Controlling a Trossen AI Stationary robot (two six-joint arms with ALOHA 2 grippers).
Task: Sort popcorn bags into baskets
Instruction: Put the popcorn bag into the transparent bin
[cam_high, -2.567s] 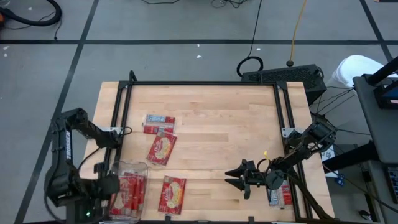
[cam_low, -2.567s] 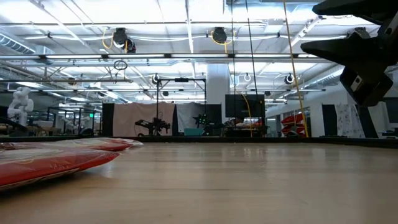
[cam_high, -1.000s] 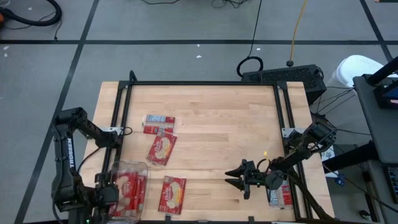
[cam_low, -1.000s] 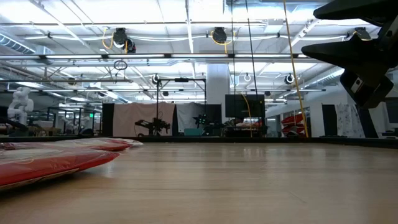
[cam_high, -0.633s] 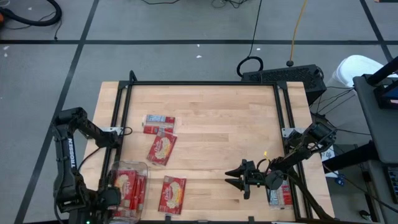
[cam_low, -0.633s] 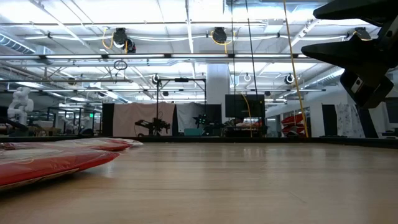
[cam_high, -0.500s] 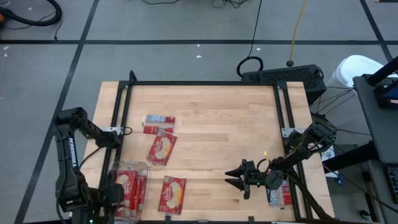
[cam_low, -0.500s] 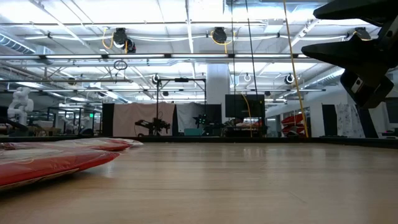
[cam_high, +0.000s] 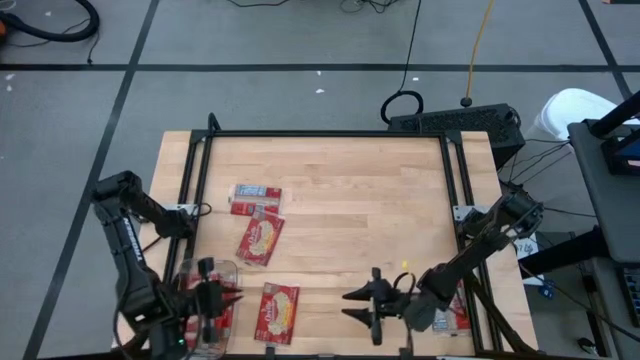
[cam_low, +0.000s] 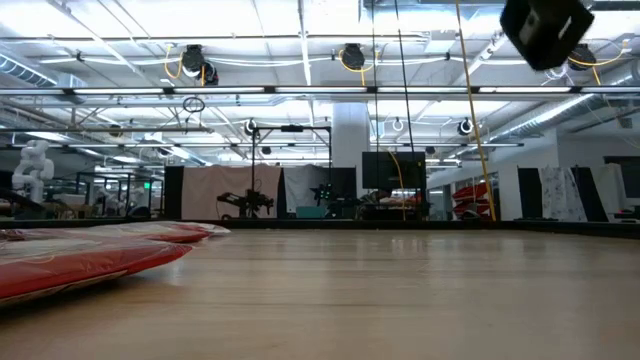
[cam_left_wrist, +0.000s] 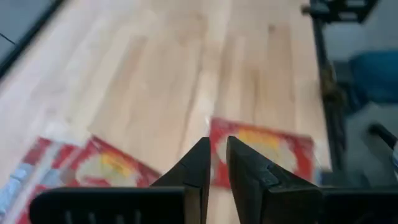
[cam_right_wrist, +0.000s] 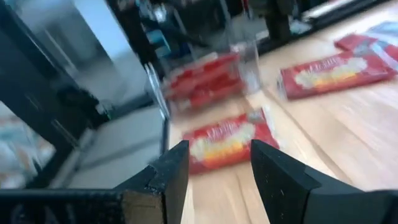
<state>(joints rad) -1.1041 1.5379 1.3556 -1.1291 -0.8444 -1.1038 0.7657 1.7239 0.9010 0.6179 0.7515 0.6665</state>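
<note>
The see-through bin (cam_high: 203, 308) sits at the table's near left corner with red packets in it, also seen in the right wrist view (cam_right_wrist: 211, 74). Three popcorn bags lie flat on the wood: one label-up (cam_high: 256, 199), one picture-up (cam_high: 260, 240), one by the near edge (cam_high: 277, 313) (cam_right_wrist: 227, 143) (cam_left_wrist: 264, 152). A further packet (cam_high: 456, 312) lies just inside the table's right rail, under the right arm. My left gripper (cam_high: 215, 298) (cam_left_wrist: 215, 155) hovers over the bin, shut. My right gripper (cam_high: 362, 306) (cam_right_wrist: 214, 155) is open, above bare wood right of the near-edge bag.
Black rails (cam_high: 193, 190) run along the table's left, far and right sides (cam_high: 458, 190). Bare wood (cam_high: 360, 190) fills the middle and far right. In the low view two bags (cam_low: 80, 258) lie at the left; a piece of the right arm (cam_low: 545, 30) shows at the top.
My left gripper has swung from the bin's left side rightward over the bin, turning as it went. My right gripper has moved toward the table's left and near edge, closer to the near-edge bag, and has mostly left the low view. The bags have stayed put.
</note>
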